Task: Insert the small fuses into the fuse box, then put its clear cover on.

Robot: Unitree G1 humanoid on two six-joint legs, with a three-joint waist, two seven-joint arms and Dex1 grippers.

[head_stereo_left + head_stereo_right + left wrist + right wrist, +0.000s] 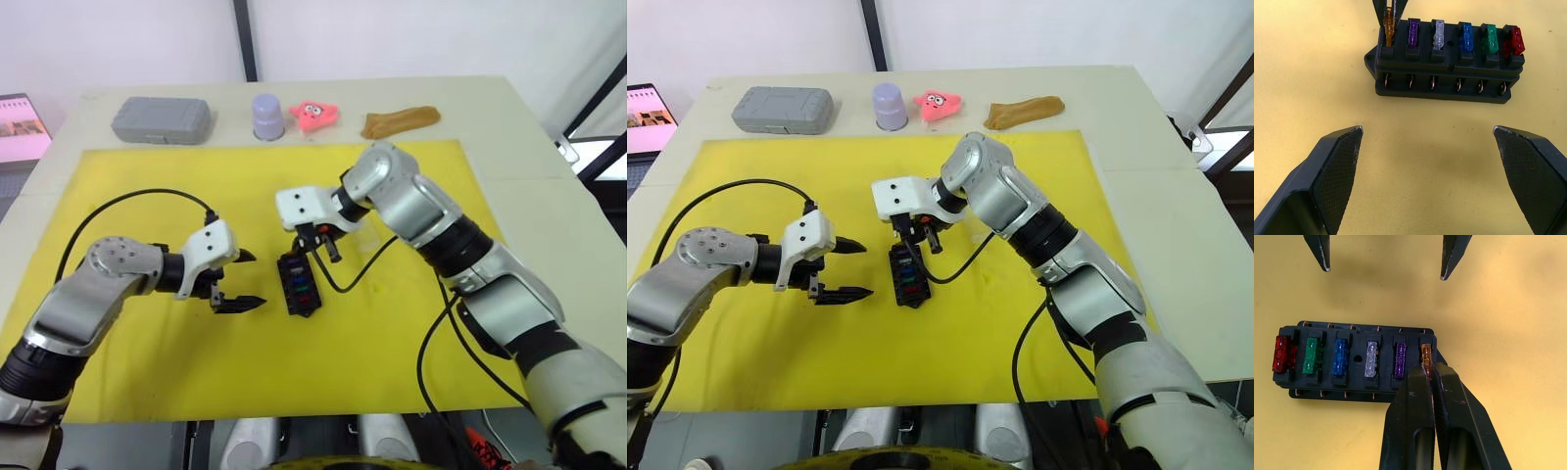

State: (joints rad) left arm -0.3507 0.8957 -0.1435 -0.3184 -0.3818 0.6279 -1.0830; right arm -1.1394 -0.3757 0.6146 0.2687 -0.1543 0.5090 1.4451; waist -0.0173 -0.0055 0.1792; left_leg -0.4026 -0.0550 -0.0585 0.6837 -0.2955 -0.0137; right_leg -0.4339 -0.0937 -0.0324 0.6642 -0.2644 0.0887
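Note:
The black fuse box (297, 285) lies in the middle of the yellow mat (392, 343). Five small fuses sit in its slots: red (1282, 354), green (1311, 356), blue (1340, 356), clear-grey (1371, 359) and purple (1399, 359). My right gripper (1430, 368) is shut on the orange fuse (1425, 352), which stands in the end slot. My left gripper (242, 280) hangs open just left of the box, nothing between its fingers. A faint transparent shape by my right wrist looks like the clear cover (370, 235), mostly hidden.
Along the table's back edge stand a grey case (162, 119), a lavender cup (267, 116), a pink toy (315, 114) and a brown lump (400, 120). A screen (20, 127) sits off the far left. Black cables loop over the mat by both arms.

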